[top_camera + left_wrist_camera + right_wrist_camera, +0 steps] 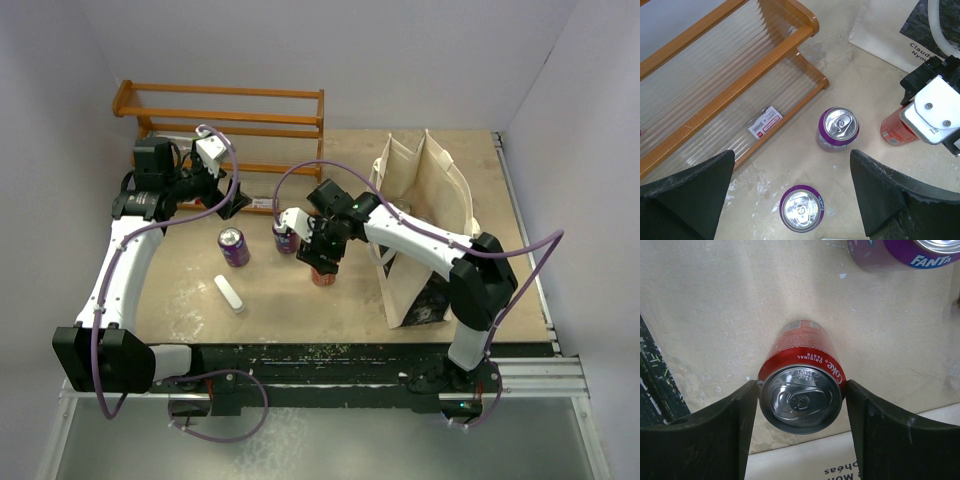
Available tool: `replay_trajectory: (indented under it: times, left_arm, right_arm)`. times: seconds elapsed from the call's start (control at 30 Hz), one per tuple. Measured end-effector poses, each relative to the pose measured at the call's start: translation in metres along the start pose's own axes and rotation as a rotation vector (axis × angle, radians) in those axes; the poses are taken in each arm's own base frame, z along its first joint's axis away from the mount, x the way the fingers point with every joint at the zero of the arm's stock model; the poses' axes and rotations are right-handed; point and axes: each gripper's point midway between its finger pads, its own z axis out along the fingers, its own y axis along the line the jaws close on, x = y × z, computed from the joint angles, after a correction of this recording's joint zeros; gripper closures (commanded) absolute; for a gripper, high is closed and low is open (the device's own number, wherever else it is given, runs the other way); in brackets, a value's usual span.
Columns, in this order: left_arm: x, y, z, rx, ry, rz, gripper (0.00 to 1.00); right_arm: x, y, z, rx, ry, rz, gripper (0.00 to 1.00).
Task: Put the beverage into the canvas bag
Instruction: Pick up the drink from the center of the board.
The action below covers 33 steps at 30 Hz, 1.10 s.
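Your right gripper [802, 396]: matte black pads pinch upright red Coke can [801, 402], ribbed aluminium lid. Your left gripper [792, 165]: fingers spread wide above purple Fanta can [801, 209].

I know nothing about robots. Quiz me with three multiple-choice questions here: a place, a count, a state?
1. Where is the red aluminium drink can?
A. Stacked on another can.
B. Upright on the beige table, between the fingers of the right arm's black tool.
C. Lying on its side.
2. How many purple aluminium drink cans are there?
A. One.
B. Four.
C. Two.
3. How is the left arm's black tool?
A. Wide open, empty.
B. Clamped on a can.
C. Shut tight.
Answers: B, fingers flank it in the right wrist view; C, both show in the left wrist view; A, its fingers stand far apart.
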Motion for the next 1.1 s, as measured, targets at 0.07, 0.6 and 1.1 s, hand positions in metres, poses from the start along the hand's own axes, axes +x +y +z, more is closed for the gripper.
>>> replay_trajectory:
  times: [0.07,0.6,1.1]
  left_arm:
    - [-0.001,0.000,0.000,0.002,-0.003,0.000,0.01]
    - [-0.001,-0.003,0.001,0.018,-0.010,-0.014,0.01]
    - [-0.001,-0.003,0.006,0.035,-0.014,-0.024,0.00]
  right_arm:
    - [0.000,0.000,0.001,-0.001,-0.001,0.002,0.35]
    - [-0.003,0.006,-0.001,-0.026,-0.026,0.010,1.00]
    - [-0.063,0.003,-0.100,0.083,-0.250,-0.006,1.00]
